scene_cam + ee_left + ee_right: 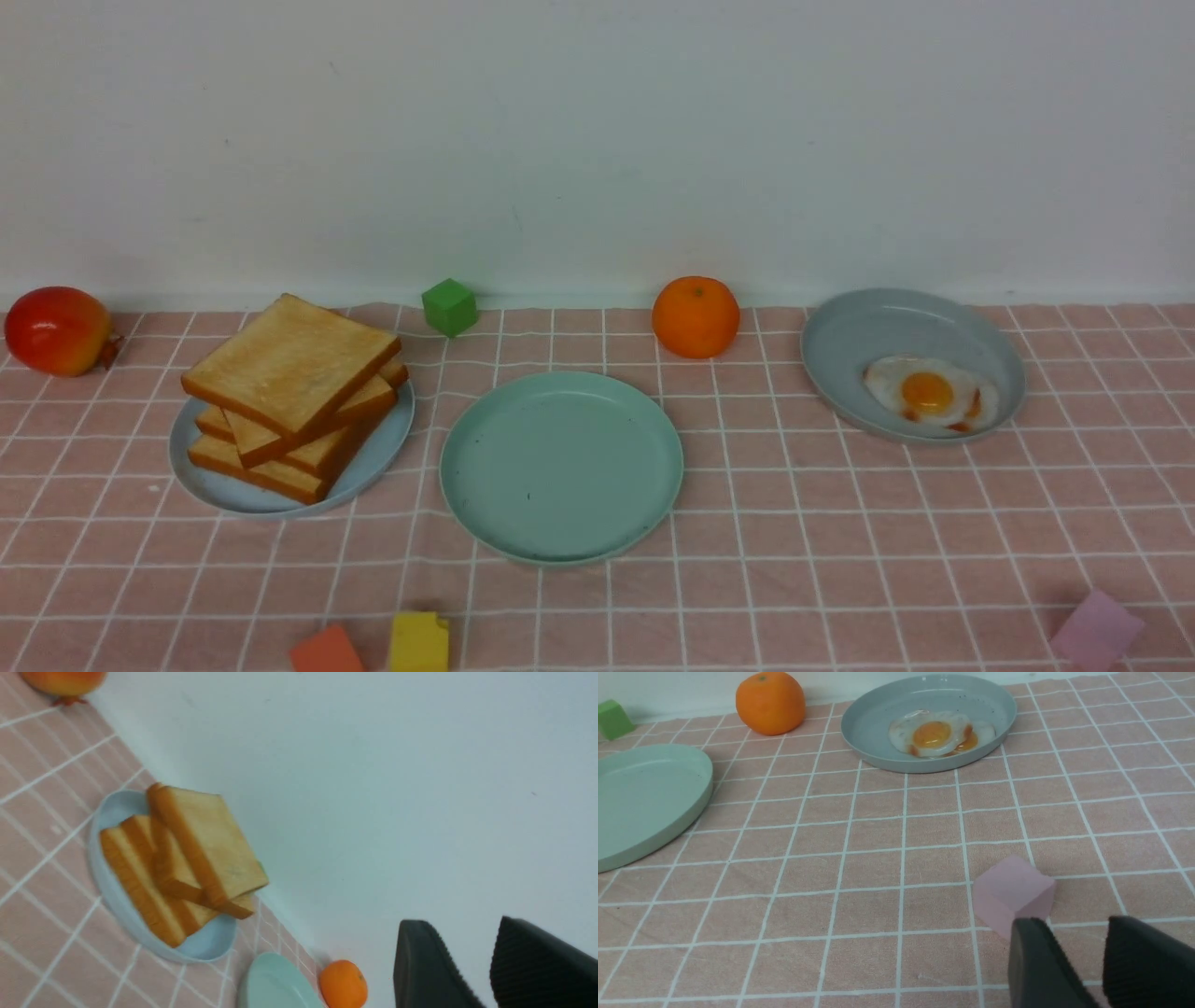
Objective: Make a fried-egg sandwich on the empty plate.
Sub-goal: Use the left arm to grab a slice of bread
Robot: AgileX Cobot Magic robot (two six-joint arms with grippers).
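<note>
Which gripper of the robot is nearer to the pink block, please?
Right. The right gripper hovers close by the pink block; the left gripper is over on the toast side, farther away.

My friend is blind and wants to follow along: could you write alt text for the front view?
A round mint-green plate sits bare on a pink checked cloth. To its left, toast slices are stacked on a pale plate; to its right, beyond an orange, a greyish plate holds fried egg.
</note>
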